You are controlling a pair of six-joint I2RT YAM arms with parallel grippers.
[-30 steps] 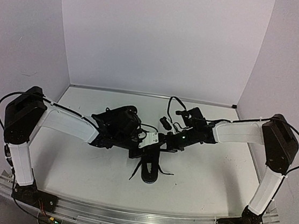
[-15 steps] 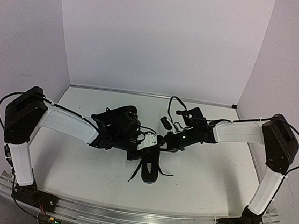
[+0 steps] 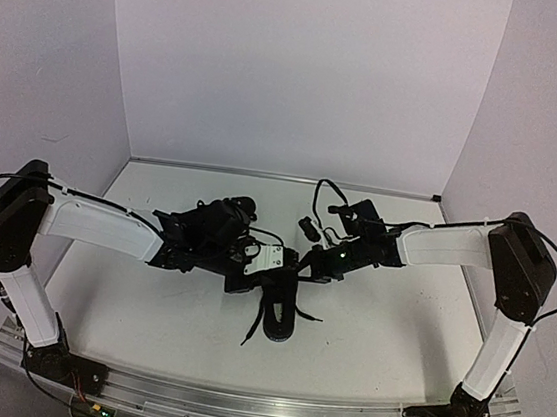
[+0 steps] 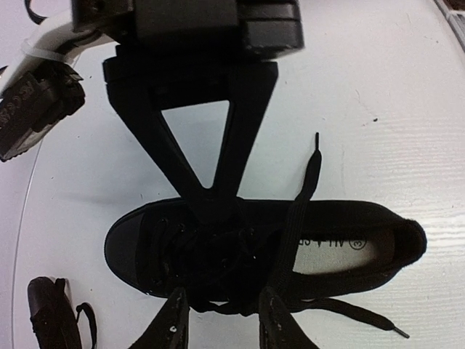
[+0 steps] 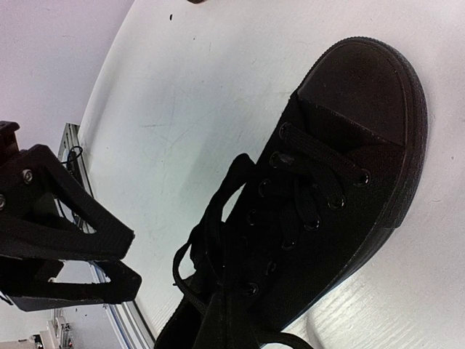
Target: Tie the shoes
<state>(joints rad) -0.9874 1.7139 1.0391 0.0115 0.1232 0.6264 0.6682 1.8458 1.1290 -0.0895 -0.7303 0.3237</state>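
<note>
One black shoe (image 3: 282, 320) lies mid-table with its heel toward the arms. Its toe (image 5: 363, 80) fills the upper right of the right wrist view. My left gripper (image 4: 221, 321) is open, its fingertips (image 4: 174, 320) on either side of the knotted lace bundle (image 4: 218, 251) at the shoe's side, pinching nothing. From the opposite side my right gripper (image 4: 214, 207) comes down on the same bundle, shut on the lace (image 5: 218, 218) over the tongue. A flat lace end (image 4: 309, 171) trails across the shoe's opening. In the top view my left gripper (image 3: 253, 284) and right gripper (image 3: 298, 268) meet above the shoe.
A second small black thing with a lace (image 4: 51, 313) pokes in at the lower left of the left wrist view, only partly seen. A small dark item (image 3: 307, 225) lies behind the grippers. The metal rail (image 3: 256, 407) runs along the near table edge.
My left gripper has opened and let go of the lace. The left arm's elbow has swung outward to the left and dropped lower. The right arm has stayed where it was, still shut.
</note>
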